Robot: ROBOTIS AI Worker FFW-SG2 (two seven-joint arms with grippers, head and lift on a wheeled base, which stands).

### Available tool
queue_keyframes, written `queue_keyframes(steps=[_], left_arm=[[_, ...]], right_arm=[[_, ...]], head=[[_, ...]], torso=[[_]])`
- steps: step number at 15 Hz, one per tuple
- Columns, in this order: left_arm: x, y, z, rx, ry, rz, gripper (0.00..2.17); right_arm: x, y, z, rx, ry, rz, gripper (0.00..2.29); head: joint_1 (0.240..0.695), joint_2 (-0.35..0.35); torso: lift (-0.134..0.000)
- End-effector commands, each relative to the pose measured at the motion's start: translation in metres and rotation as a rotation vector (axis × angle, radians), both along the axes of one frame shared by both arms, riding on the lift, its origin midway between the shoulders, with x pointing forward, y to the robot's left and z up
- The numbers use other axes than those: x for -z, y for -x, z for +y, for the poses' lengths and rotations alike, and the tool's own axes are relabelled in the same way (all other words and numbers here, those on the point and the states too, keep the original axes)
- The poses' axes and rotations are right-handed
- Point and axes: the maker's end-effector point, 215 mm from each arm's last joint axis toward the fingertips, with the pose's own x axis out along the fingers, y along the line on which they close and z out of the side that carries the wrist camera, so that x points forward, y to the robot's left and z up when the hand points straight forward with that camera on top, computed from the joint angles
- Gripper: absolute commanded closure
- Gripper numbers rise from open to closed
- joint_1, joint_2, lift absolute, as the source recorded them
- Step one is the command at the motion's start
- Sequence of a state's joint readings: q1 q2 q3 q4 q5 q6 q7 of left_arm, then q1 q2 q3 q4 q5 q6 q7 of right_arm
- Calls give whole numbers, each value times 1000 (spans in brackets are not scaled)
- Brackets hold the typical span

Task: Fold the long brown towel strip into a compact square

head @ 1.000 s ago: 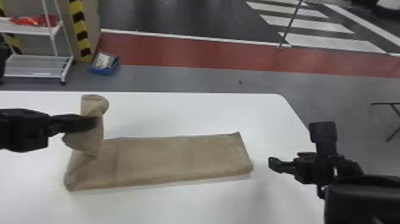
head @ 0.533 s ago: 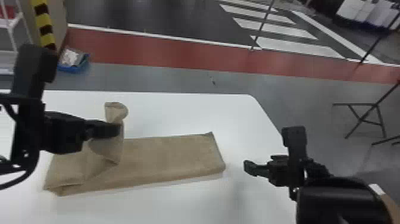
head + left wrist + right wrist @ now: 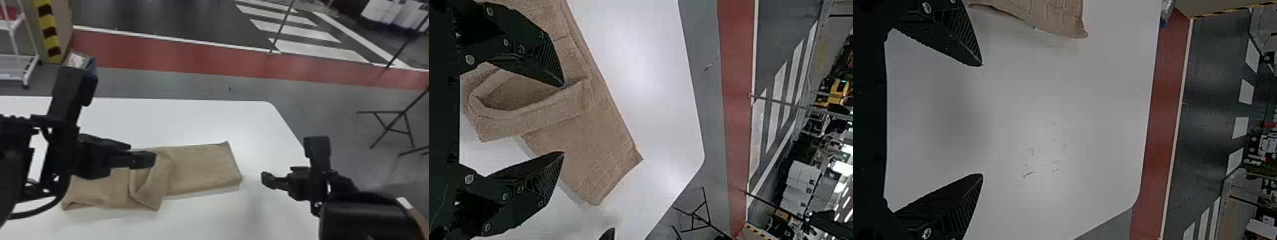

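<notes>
We see the towel (image 3: pixel 204 169) as matt brown cloth, its surface rough and slightly fuzzy. The white table (image 3: pixel 204 124) looks smooth, with a soft sheen. Our left gripper's fingers (image 3: pixel 546 62) look matt black and ribbed inside, with shiny, metallic-looking screws (image 3: pixel 469 59).

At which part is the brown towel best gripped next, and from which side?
Probably the towel at its short right edge, from the robot's right: that end lies flat and straight, and the open right gripper faces it.

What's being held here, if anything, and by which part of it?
Nothing: the left gripper and right gripper both stand open, and the brown towel lies on the white table.
</notes>
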State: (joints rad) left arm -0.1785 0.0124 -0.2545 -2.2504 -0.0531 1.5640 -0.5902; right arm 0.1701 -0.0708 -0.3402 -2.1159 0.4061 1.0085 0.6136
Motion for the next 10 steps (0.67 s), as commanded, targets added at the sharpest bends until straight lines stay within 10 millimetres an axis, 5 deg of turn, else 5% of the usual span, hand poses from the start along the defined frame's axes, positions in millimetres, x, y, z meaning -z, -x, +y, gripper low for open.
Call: queue_keyframes(steps=[1, 5, 8, 10], left_arm=[[7, 4, 4, -7, -2, 18, 70], [32, 8, 50, -95, 0, 75, 70], [62, 19, 116, -212, 25, 152, 76], [75, 28, 166, -295, 37, 187, 76]], right_arm=[[-5, 2, 0, 2, 1, -5, 87], [-17, -1, 25, -36, -5, -24, 87], [-36, -14, 86, -118, -33, -65, 87], [-45, -25, 134, -184, -75, -83, 87]], head=[[695, -350], [695, -350], [695, -350], [695, -270]], torso=[[-128], [-128], [-128], [-128]])
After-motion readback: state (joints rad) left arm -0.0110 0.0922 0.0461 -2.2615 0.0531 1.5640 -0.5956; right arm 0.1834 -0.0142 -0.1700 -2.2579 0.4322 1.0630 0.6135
